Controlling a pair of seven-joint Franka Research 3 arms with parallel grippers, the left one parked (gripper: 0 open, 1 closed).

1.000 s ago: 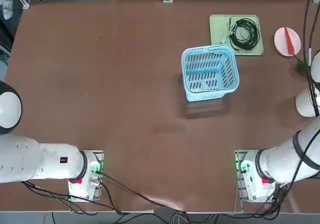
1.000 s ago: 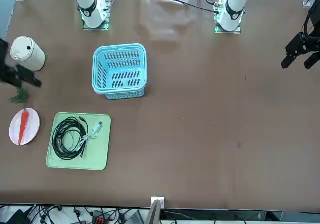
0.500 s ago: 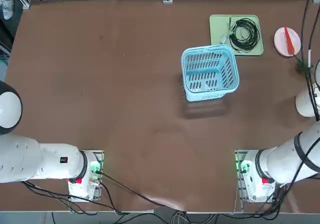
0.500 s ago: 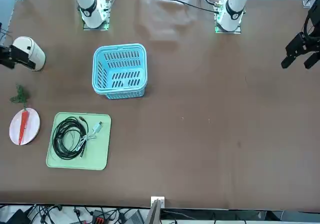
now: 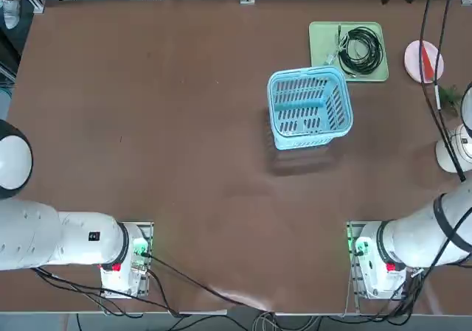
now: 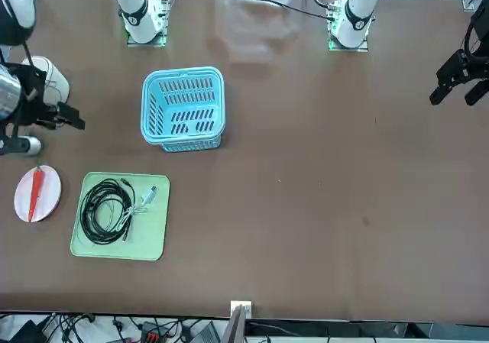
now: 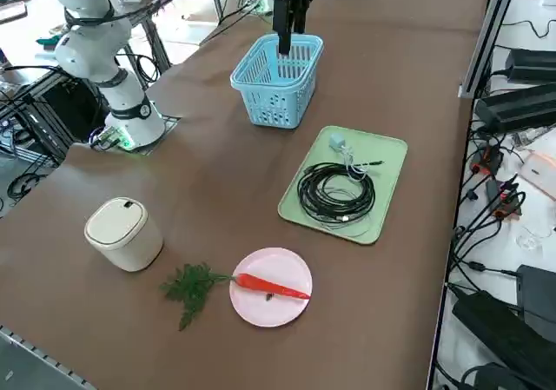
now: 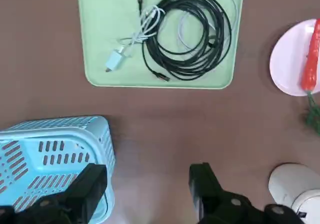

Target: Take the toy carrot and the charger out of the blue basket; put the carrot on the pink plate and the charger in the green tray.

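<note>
Right gripper (image 8: pixel 147 186) raised, fingers apart and empty.
Blue basket (image 8: pixel 47 159) beside one finger; green tray (image 8: pixel 100 34) with charger (image 8: pixel 114 61) beyond the fingertips; toy carrot (image 8: pixel 311 54) on pink plate (image 8: pixel 290 64).

right gripper (image 6: pixel 30 121): I see it has come down near the worktop's right edge. A second ago it was higher; now it rides lower, between the white cylinder (image 6: pixel 46 79) and the blue basket (image 6: pixel 183 108).
jaws: spread wide, nothing between them.
toy carrot (image 6: pixel 34 191): I now see its whole length on the plate, uncovered by the arm.
</note>
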